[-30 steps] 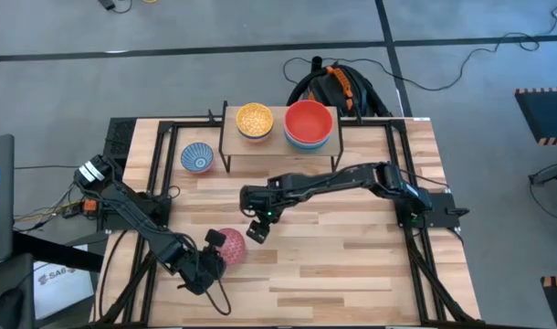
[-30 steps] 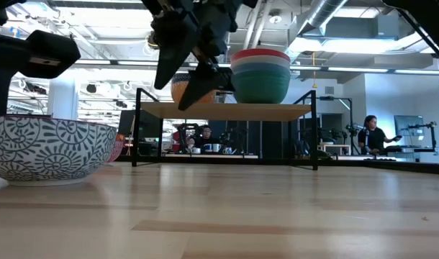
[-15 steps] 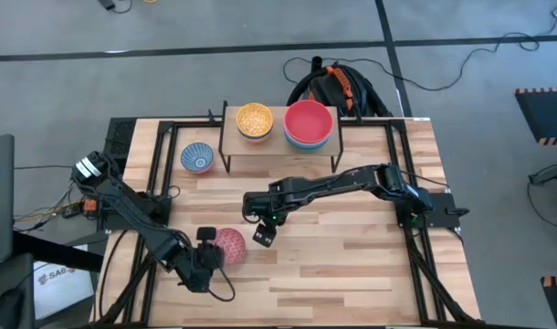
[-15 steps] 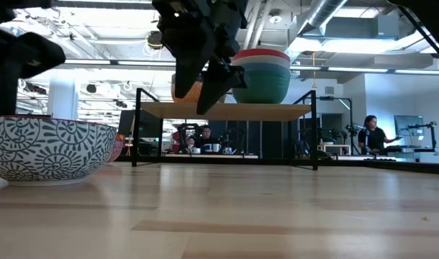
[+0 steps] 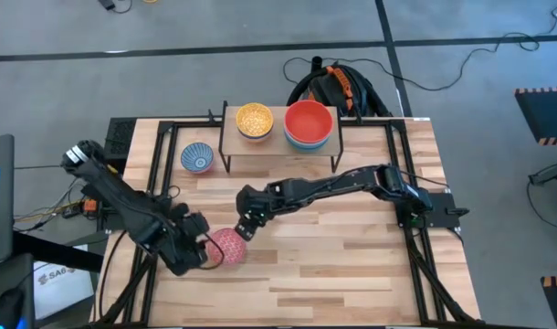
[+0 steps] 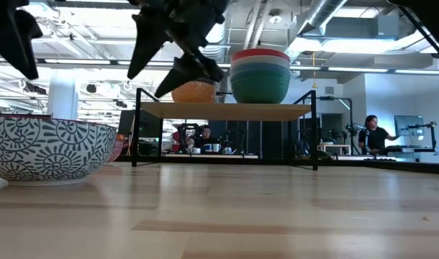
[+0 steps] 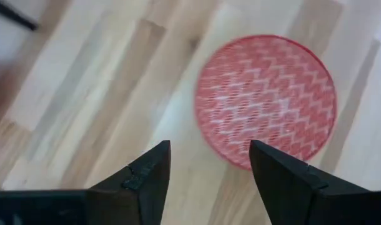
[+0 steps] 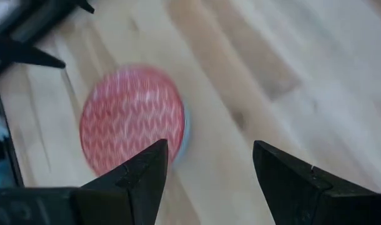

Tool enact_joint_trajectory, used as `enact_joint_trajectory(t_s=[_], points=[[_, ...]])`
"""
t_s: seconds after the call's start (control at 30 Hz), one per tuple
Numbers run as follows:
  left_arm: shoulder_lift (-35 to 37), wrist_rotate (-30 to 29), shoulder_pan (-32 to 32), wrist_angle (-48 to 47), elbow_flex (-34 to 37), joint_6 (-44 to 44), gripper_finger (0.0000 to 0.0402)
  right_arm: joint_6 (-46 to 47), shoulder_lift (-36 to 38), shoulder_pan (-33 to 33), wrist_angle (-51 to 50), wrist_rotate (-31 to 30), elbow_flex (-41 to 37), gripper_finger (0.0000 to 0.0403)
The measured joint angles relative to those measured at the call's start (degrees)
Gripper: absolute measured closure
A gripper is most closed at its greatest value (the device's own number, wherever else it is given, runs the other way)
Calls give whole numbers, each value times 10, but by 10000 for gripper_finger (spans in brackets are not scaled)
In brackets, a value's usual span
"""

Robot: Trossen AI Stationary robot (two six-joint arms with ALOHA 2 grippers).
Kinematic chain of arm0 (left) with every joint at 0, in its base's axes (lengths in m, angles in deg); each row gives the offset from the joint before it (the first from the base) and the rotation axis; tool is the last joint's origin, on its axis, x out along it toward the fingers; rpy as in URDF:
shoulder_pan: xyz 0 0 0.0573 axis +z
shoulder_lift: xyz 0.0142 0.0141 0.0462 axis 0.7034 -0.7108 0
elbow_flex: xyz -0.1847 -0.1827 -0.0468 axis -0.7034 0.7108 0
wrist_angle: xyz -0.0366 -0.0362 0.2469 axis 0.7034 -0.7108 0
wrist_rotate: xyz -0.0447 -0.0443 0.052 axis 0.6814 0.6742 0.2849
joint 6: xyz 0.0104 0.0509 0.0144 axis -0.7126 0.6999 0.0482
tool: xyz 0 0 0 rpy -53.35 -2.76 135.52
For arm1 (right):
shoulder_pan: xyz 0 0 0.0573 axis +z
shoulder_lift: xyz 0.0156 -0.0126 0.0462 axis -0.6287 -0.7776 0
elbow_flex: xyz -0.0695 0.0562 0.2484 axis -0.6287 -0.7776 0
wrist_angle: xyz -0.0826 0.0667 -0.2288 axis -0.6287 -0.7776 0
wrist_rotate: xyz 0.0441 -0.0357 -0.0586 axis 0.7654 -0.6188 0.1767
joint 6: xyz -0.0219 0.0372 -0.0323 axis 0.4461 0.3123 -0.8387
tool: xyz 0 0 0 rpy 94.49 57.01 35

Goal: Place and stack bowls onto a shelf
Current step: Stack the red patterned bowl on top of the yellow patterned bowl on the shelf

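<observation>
Left end effector (image 5: pixel 198 249): at the near left of the bench (image 5: pixel 352 265), fingers spread apart and empty, touching nothing; sits just left of the pink patterned bowl (image 5: pixel 228 245).
Pink patterned bowl: upright on the bench, near side, left of centre, free of both arms; round, so no long axis to line up with (any approach angle across the rim serves equally).
Blue-and-white patterned bowl (image 5: pixel 197 158): on the bench at the far left, just left of the shelf (image 5: pixel 277 142), not yet stacked.
Right end effector (image 5: pixel 245 225): reaching in from the right, fingers wide apart and empty, hovering just far-right of the pink patterned bowl, pointed down toward it.
Deciding relation: pink patterned bowl lies between the two end effectors, left one on its left, right one on its far-right; both about equally close, with the right appearing aimed at the rim (likely the picker, judged from pose alone).
Shelf: at the far edge of the bench, centre; yellow bowl (image 5: pixel 254 119) on its left half, stack topped by a red bowl (image 5: pixel 308 122) on its right half.
Direction of carry: from the pink patterned bowl, shelf lies farther away and slightly right; lift needed to clear the board's height.
</observation>
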Motion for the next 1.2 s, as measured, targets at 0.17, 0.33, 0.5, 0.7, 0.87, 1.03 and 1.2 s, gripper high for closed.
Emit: enact_joint_trajectory(t_s=[0.17,0.33,0.5,0.7,0.87,1.03,1.2], points=[[51,-8,15,-58,-1,-78,198,6,-20,-14,73,3,1,143],[90,-9,34,-95,-1,-158,198,19,-55,-17,101,26,1,143],[108,-10,42,-129,-1,-194,198,14,-84,-16,102,49,0,143],[104,-8,50,-143,6,-205,198,-9,-101,-2,115,78,1,143],[105,-11,51,-146,14,-220,198,-29,-105,0,98,78,-1,146],[105,-10,55,-146,15,-220,198,-36,-113,-7,72,78,0,184],[105,-10,66,-147,15,-220,198,-35,-113,-13,64,79,0,263]])
